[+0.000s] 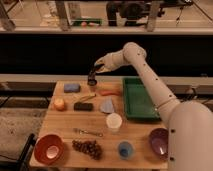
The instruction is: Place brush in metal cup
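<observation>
Jaws (95,70) above metal cup (92,79) (table's far edge)

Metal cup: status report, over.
Tool at the table's far edge, above the metal cup. Cup stands by the blue sponge. Brush not identifiable.

The metal cup (92,80), a small dull-grey cylinder, is seen upright at the far edge of the wooden table (60,131), just beside the blue sponge (71,87); the gripper (95,70) is positioned directly above it; the brush cannot be made out
</observation>
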